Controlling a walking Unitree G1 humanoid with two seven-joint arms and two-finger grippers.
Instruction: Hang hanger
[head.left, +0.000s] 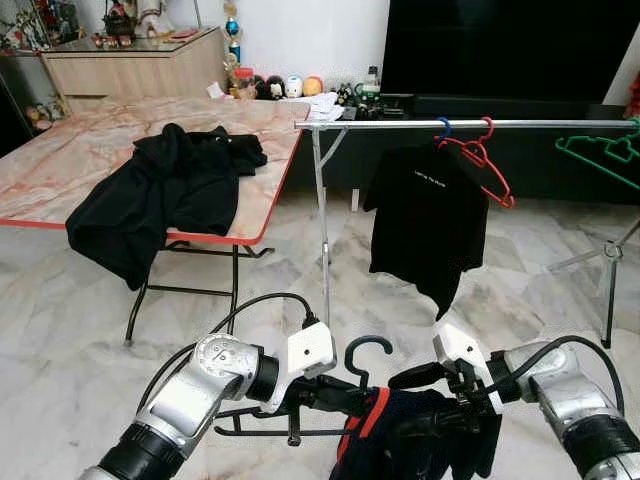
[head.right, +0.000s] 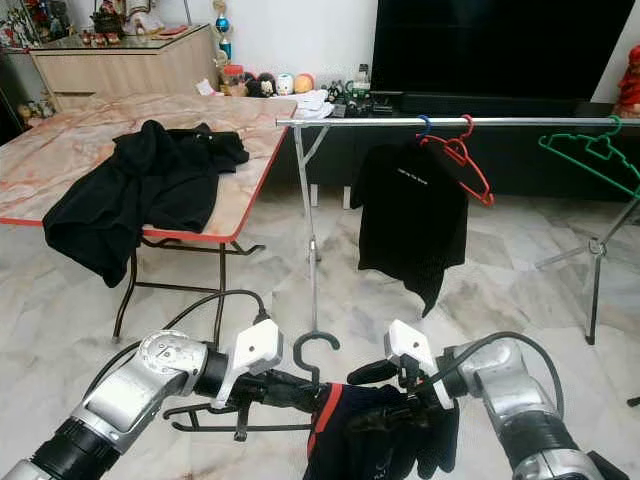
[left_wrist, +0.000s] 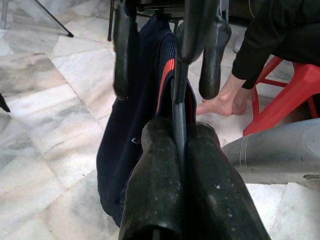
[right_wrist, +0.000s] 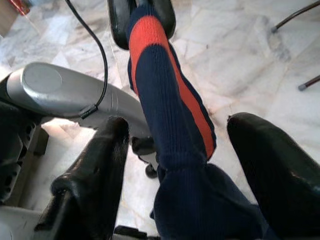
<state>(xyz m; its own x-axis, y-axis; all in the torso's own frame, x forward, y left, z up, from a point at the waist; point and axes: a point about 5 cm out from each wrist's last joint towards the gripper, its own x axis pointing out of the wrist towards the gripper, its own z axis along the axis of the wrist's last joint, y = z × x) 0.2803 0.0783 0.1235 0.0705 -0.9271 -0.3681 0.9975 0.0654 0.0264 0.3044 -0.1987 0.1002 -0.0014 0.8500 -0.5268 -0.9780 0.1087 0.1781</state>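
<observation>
Left eye view: at 6 o'clock a black hanger (head.left: 365, 352) carrying a navy garment (head.left: 400, 440) with an orange-red stripe is held between both arms, its hook upright. The chrome rail (head.left: 470, 124) runs across at 1 o'clock, bearing a black T-shirt (head.left: 425, 215) and a red hanger (head.left: 480, 160); a black jacket (head.left: 170, 190) sprawls on the marble-patterned desk (head.left: 80, 150) at 10 o'clock. Judged step: fitting the garment onto the hanger, one side still outside it. Next the right gripper must grip the garment and work it onto the hanger.

Left wrist view: the left end effector (left_wrist: 180, 170) has its rubbery fingers pressed tight on the hanger's thin bar.

Right wrist view: the right end effector (right_wrist: 175, 160) stands wide apart, the ribbed knit lying between without being pinched.
</observation>
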